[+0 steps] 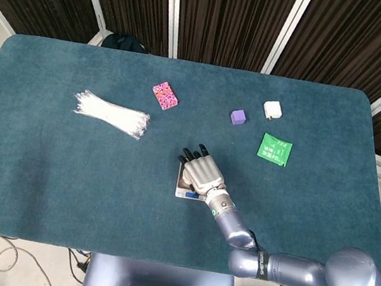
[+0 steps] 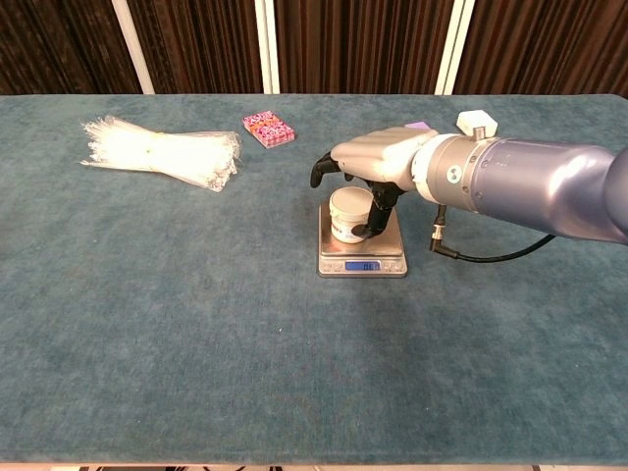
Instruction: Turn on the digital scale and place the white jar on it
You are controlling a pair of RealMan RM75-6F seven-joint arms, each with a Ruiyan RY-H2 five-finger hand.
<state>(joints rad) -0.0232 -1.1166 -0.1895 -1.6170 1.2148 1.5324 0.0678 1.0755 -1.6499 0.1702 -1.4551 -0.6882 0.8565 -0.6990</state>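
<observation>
The white jar (image 2: 349, 214) stands upright on the small silver digital scale (image 2: 361, 263), whose blue display is lit. My right hand (image 2: 378, 157) hovers just over the jar, fingers stretched out to the left above its lid and the thumb hanging down by its right side. Whether the thumb touches the jar I cannot tell. From the head view the right hand (image 1: 201, 170) covers the jar and most of the scale (image 1: 181, 192). No left hand shows in either view.
A bundle of white zip ties (image 1: 112, 112) lies at the left. Behind the scale are a pink packet (image 1: 164, 95), a purple cube (image 1: 237, 116), a white block (image 1: 272, 109) and a green packet (image 1: 274, 149).
</observation>
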